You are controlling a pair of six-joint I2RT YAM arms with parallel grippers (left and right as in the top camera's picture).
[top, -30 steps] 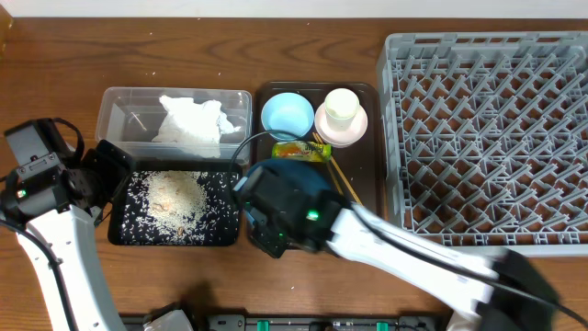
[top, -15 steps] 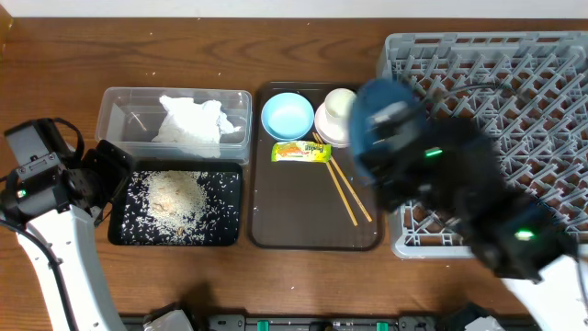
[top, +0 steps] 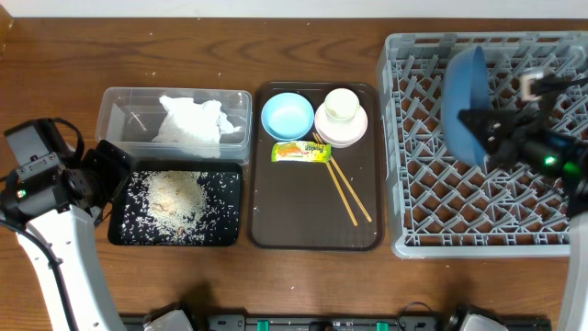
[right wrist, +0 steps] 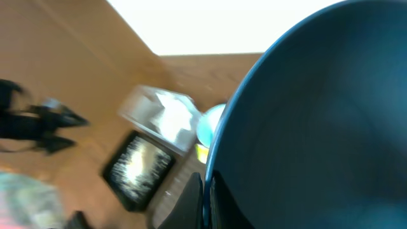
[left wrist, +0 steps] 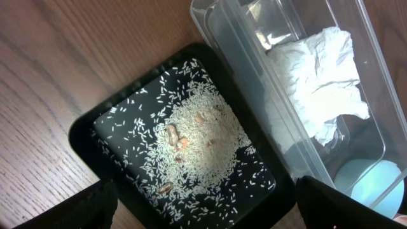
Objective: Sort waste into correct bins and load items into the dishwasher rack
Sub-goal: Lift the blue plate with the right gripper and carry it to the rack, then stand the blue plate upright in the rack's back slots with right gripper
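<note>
Rack (top: pixel 432 230): big grey peg crate, fills the right side of overhead frame; stiff, no need to grab it. Brown tray (top: pixel 276 234), centre, carries the small stuff. Bowl (top: pixel 462 97): dark blue, glossy, up on edge over the rack's upper middle, right gripper (top: pixel 489 127) clenched on its rim; in the right wrist view it fills the right half of frame. Prob. heavy-ish, rigid, slick glaze, breakable. A rim pinch is the only real hold, so it could swing or slip; lower slow btw pegs. Tub (top: pixel 115 129), upper left: clear, w/ white napkin (top: pixel 191 119) inside, soft & light. Black tray (top: pixel 124 230) just below it, rice (top: pixel 175 195) heaped mid-tray, loose grains. Left gripper (top: pixel 108 173) at that tray's left edge, jaws spread wide, nothing in them. Top of brown tray: light-blue bowl (top: pixel 288 116), white bowl (top: pixel 356 133) w/ cream cup (top: pixel 341 105) on top of it; hard, smooth, take by rim. Chopsticks (top: pixel 344 193): thin, light, lying flat, awkward to pinch. Wrapper (top: pixel 300 152): yellow-green, flimsy, grab mid-body.
</note>
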